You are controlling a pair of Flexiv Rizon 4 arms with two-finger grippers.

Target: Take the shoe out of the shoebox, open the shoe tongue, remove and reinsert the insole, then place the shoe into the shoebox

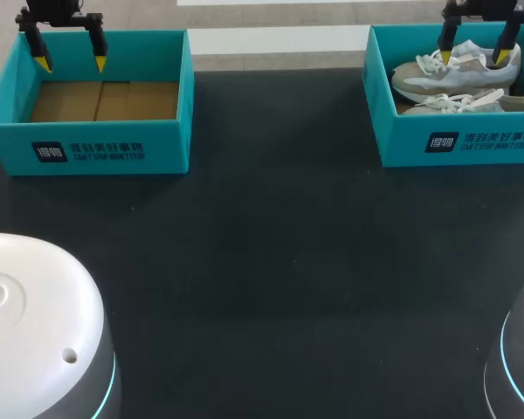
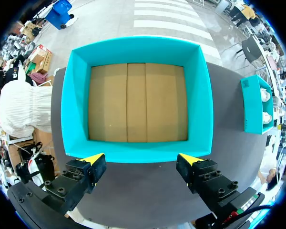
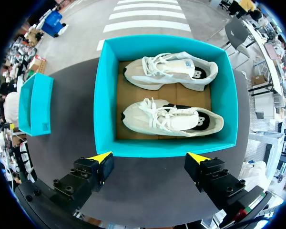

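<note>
Since both shoes lie inside their shoebox at the far right corner of the desk, the task looks not yet begun. The far shoe and the near shoe lie side by side on the cardboard floor of that box, toes toward the desk's middle and laces done up. Neither is lifted or tipped.

The right hand hangs above this box with its yellow-tipped fingers spread wide, gripping nothing. In its wrist view the two fingertips sit over the near wall of the box and touch neither shoe.

The left hand hangs over a second, empty shoebox at the far left corner of the desk, also spread open and holding nothing. Only bare cardboard shows inside that box. The two boxes stand well apart along the far edge.

By this reading every step is still ahead: lifting a shoe out, opening the tongue, pulling the insole and putting it back, then returning the shoe to a box. The right hand seems best placed to make the first grasp. Which shoe is meant cannot be told.
</note>
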